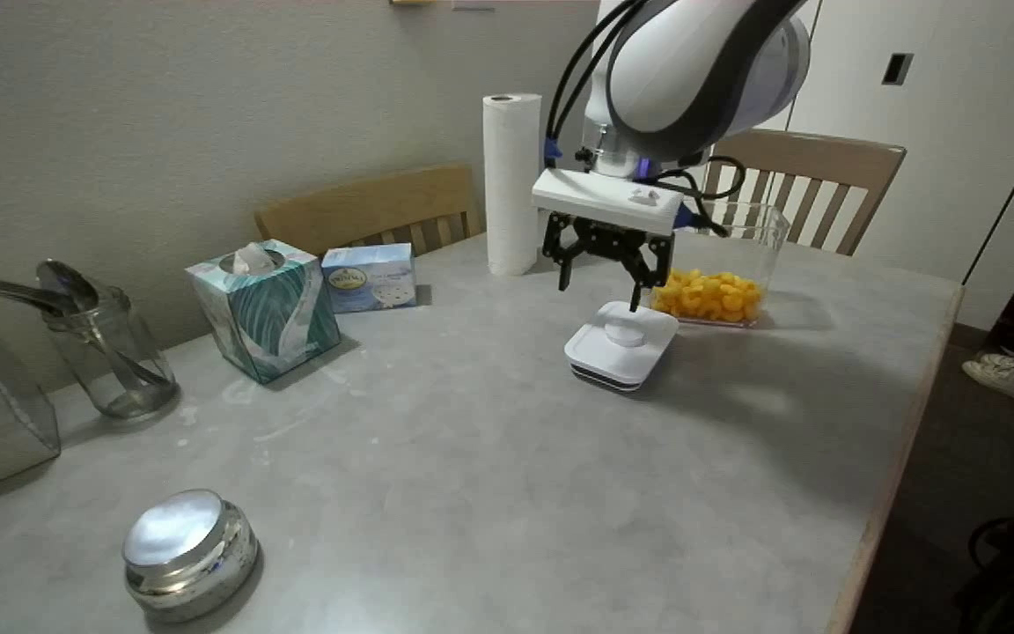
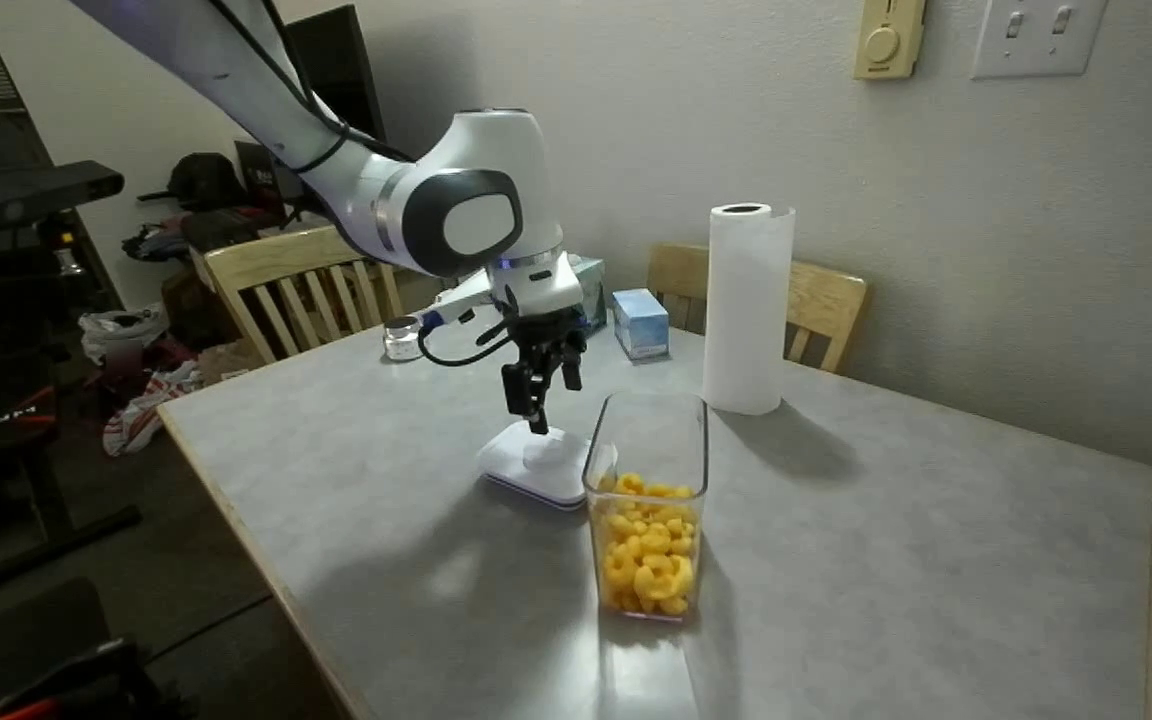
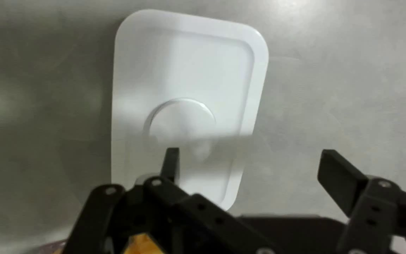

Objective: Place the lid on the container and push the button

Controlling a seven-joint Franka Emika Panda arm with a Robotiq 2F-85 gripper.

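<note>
The white lid (image 1: 595, 350) lies flat on the table, with its round raised button (image 1: 625, 331) facing up. The lid (image 2: 516, 470) and button (image 2: 551, 455) also show in an exterior view, with the lid partly behind the container. In the wrist view the lid (image 3: 210, 67) and button (image 3: 185, 118) fill the middle. The clear container (image 1: 767, 255) stands upright beside the lid, open-topped, with orange-yellow contents; it also shows here (image 2: 648, 496). My gripper (image 1: 599, 298) is open and empty above the lid. In the wrist view the gripper (image 3: 251, 151) has one fingertip over the lid, the other over table.
A paper towel roll (image 1: 511, 185) stands behind the lid. A tea box (image 1: 371, 277), a tissue box (image 1: 265, 308), a glass jar with cutlery (image 1: 115, 361) and a shiny metal-lidded jar (image 1: 190, 555) stand on the table. The table edge (image 1: 903, 458) runs beyond the container.
</note>
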